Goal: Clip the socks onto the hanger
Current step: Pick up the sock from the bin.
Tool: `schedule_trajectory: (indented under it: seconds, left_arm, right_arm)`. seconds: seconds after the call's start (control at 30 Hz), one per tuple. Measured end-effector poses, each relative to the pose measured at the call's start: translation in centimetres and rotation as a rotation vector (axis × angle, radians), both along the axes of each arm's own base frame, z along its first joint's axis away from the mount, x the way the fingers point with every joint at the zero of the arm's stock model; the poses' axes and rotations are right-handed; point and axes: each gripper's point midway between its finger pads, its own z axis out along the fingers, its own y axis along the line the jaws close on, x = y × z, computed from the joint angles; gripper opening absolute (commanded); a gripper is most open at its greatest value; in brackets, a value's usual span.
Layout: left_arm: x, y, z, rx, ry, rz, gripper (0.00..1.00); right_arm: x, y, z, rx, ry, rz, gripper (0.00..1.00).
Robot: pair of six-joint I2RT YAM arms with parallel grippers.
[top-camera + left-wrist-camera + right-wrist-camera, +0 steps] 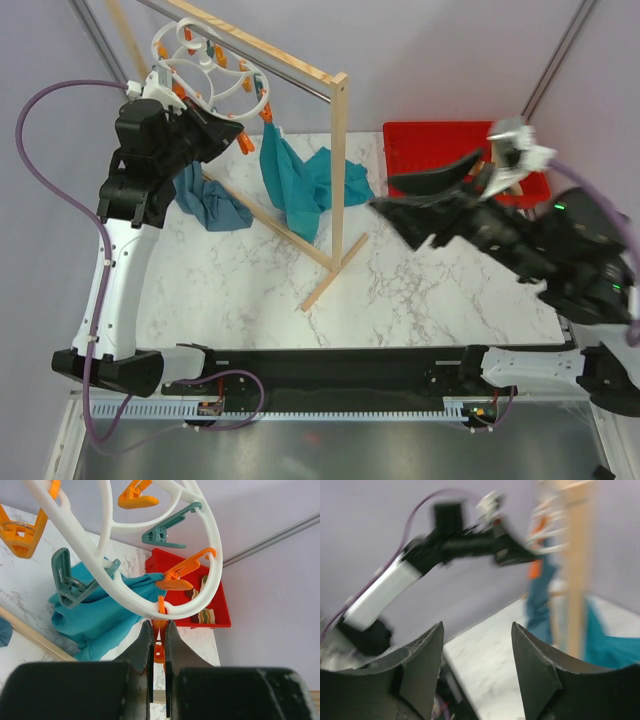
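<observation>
Left claw (158,626): raised off the table (420,290), up at the hanger (85,550). Fingers drawn together, pinching an orange clip (159,650) that dangles from the lowest curve of the white ring. The ring arcs directly above the fingertips. More orange clips and two grey-green ones hang further up and to either side.

Socks (207,616): not on the hanger. Striped pieces lie in a red bin (172,562) on the table, well beyond the left claw's tips and slightly right of them, seen through the ring.

Teal cloth (95,615): hangs below and to the left of the pinched clip, between the claw and the bin. A second teal piece is draped nearer the left arm. Both are by the wooden rack (338,170).

Right claw (477,626): fingers apart, nothing between them. It hovers above the table, just in front of the red bin, pointing toward the rack post and the left arm. Wrist view is blurred.
</observation>
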Motion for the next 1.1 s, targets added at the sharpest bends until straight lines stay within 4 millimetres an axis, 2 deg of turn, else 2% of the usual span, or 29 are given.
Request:
schedule_trajectory:
  seconds: [0.07,0.13,0.17,0.23,0.3,0.43,0.5,0.57,0.7,0.8,0.93,1.0,1.1]
  left_arm:
    - [0.1,0.0,-0.1,-0.001,-0.004,0.0,0.02]
    - [0.2,0.0,-0.3,-0.002,-0.007,0.0,0.02]
    - [0.3,-0.1,-0.4,-0.002,-0.009,0.0,0.02]
    - [0.5,-0.1,-0.6,-0.003,-0.012,0.0,0.02]
    - [0.7,-0.1,-0.8,-0.005,-0.019,0.0,0.02]
    - [1.2,-0.2,-1.3,-0.008,-0.033,0.0,0.02]
    - [1.3,-0.2,-1.4,-0.009,-0.038,0.002,0.02]
    - [1.3,-0.2,-1.5,-0.01,-0.042,0.002,0.02]
    - [1.1,0.0,-1.4,-0.01,-0.057,0.012,0.02]
    - [0.7,0.3,-1.4,-0.011,-0.067,0.022,0.02]
    - [0.5,0.4,-1.3,-0.012,-0.076,0.026,0.02]
    - [0.5,0.4,-1.4,-0.011,-0.075,0.026,0.02]
    - [0.5,0.1,-1.5,-0.011,-0.075,0.02,0.02]
  right_arm:
    - [2.1,-6.1,1.6,0.086,0.023,-0.261,0.56]
    - [4.1,-10.8,1.4,0.127,0.068,-0.487,0.54]
    - [5.3,-13.1,0.8,0.136,0.094,-0.618,0.49]
    - [7.5,-16.4,-1.8,0.084,0.135,-0.863,0.45]
    - [9.6,-18.5,-5.0,-0.039,0.153,-1.08,0.4]
    - [14.1,-22.4,-7.5,-0.182,0.171,-1.375,0.44]
    - [17.3,-23.9,-9.3,-0.261,0.206,-1.444,0.45]
    - [20.5,-26.3,-11.4,-0.312,0.264,-1.515,0.49]
    - [27.5,-31.1,-18.9,-0.422,0.449,-1.558,0.53]
    - [31.8,-33.5,-25.0,-0.467,0.59,-1.529,0.57]
    - [38.7,-35.9,-33.3,-0.496,0.755,-1.465,0.59]
    - [41.1,-36.8,-37.4,-0.508,0.822,-1.44,0.58]
    - [43.7,-37.8,-42.2,-0.508,0.901,-1.399,0.47]
